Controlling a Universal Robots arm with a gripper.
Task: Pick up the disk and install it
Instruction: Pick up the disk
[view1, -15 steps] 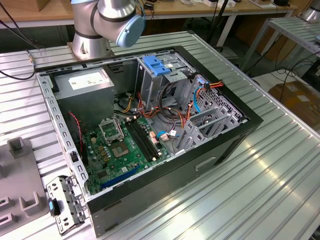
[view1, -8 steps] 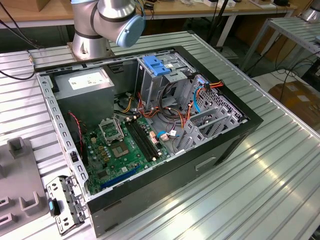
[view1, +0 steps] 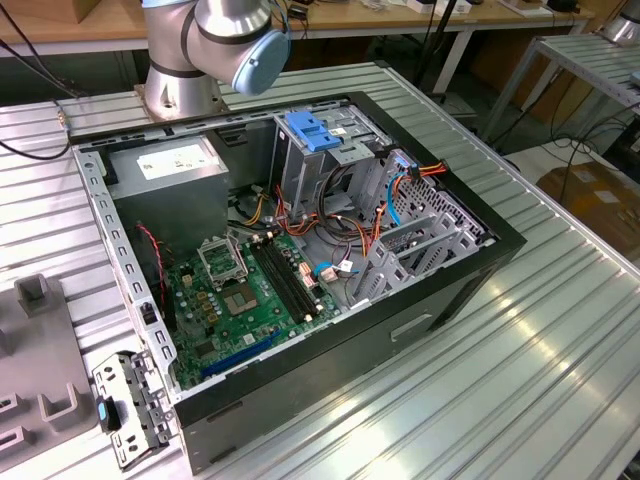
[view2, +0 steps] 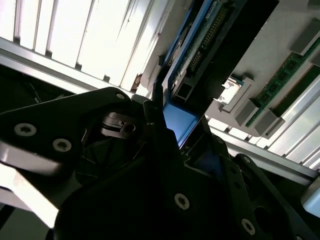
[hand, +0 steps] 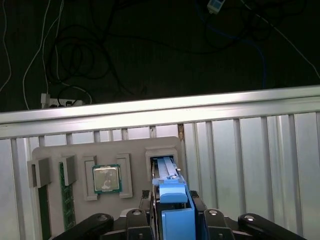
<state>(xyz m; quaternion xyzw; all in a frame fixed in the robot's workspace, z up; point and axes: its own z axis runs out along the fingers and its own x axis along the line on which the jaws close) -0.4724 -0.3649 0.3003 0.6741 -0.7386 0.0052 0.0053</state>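
Note:
In the first wrist view the disk (hand: 172, 192) stands on edge, its blue carrier rail facing the camera. Its far end reaches to an open slot (hand: 162, 155) of a grey fixture plate (hand: 75, 147). My gripper (hand: 173, 207) is shut on the disk, with one dark finger (hand: 153, 210) pressed against each side of the blue rail. In the second wrist view the disk (view2: 197, 50) shows its connector edge and blue rail beyond the black gripper body (view2: 125, 165).
The fixture plate also holds a processor (hand: 106, 178) and memory sticks (hand: 66, 200). The open computer case (view1: 300, 250) lies on the ribbed metal table (view1: 520, 350), with a blue latch plate (view1: 308, 130) on its drive cage and a grey power supply (view1: 170, 165). The arm's base (view1: 180, 90) stands behind the case.

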